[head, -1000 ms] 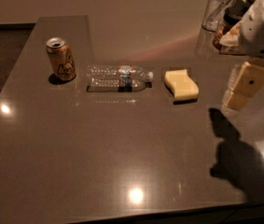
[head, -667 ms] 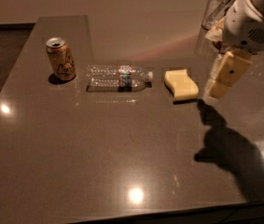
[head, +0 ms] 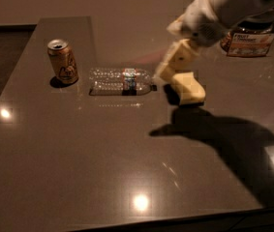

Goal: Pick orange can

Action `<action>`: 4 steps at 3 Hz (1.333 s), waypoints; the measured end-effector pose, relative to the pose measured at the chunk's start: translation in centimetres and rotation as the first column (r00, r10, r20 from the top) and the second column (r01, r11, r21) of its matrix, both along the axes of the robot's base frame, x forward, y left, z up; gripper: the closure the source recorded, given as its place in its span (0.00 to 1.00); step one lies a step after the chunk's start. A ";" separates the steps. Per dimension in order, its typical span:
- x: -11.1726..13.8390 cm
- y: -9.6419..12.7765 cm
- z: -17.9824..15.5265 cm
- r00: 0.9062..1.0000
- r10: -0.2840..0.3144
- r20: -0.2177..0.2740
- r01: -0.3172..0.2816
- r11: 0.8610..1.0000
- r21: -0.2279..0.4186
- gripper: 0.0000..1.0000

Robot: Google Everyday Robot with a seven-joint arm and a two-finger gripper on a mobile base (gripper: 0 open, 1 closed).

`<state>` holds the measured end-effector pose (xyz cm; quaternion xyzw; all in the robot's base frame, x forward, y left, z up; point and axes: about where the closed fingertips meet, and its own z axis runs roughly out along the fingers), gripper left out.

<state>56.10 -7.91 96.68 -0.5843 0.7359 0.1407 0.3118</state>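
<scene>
The orange can [head: 63, 62] stands upright on the dark table [head: 78, 168] at the far left, with its silver top and pale logo showing. My gripper [head: 172, 65] hangs above the table in the middle right, on a white arm that reaches in from the upper right corner. It is just right of a clear plastic bottle [head: 122, 81] and above the left end of a yellow sponge [head: 190, 87]. It is well to the right of the can, with the whole bottle between them, and holds nothing that I can see.
The clear bottle lies on its side between the can and the gripper. The yellow sponge lies right of the bottle. A labelled container [head: 249, 38] stands at the back right. The table's left edge runs close to the can.
The arm and gripper have swung left from the table's right side to over the sponge, beside the bottle's cap end. The can, bottle and sponge have not moved.
</scene>
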 end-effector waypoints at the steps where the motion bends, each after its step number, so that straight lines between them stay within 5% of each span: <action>1: 3.0 4.6 -0.5 1.000 0.018 0.013 -0.019 0.994 0.110 0.00; 3: 8.1 17.3 -0.7 0.998 0.064 0.012 -0.065 0.960 0.272 0.00; 4: 8.7 21.4 -0.9 0.997 0.077 0.005 -0.075 0.953 0.292 0.00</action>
